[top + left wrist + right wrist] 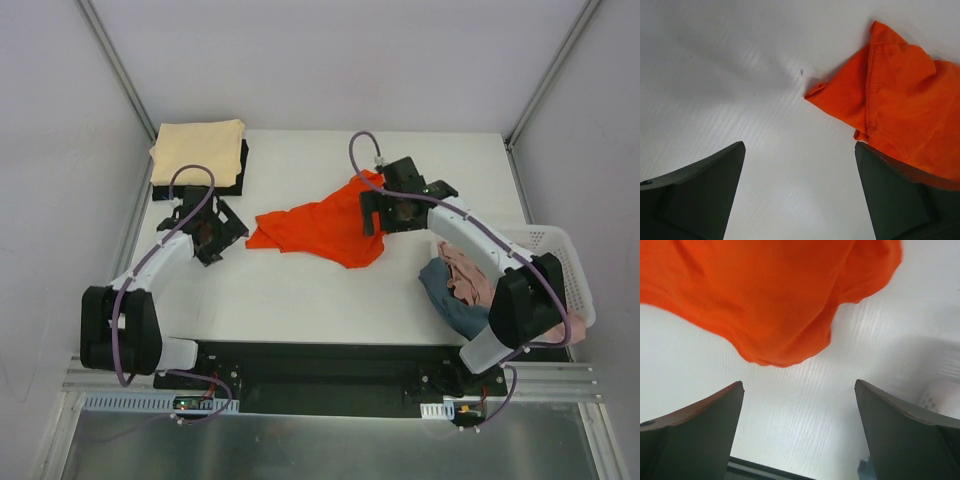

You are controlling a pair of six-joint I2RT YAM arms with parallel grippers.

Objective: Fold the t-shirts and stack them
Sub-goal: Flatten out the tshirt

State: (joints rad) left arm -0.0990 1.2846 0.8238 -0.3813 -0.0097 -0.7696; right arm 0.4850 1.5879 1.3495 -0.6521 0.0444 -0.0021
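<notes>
L jaws: wide open, empty, over desk [300, 300] just left of orange shirt [320, 228].
R jaws: wide open, empty, at shirt's right edge.
Shirt: crumpled mid-desk, unfolded.
Stack: cream shirt [198, 150] on black shirt [243, 165], far-left corner.
Step, imo: pinch opposite corners, one layer each, pull flat before folding.

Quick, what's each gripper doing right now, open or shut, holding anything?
Left gripper: open, holding nothing.
Right gripper: open, holding nothing; orange t-shirt lies free.
</notes>
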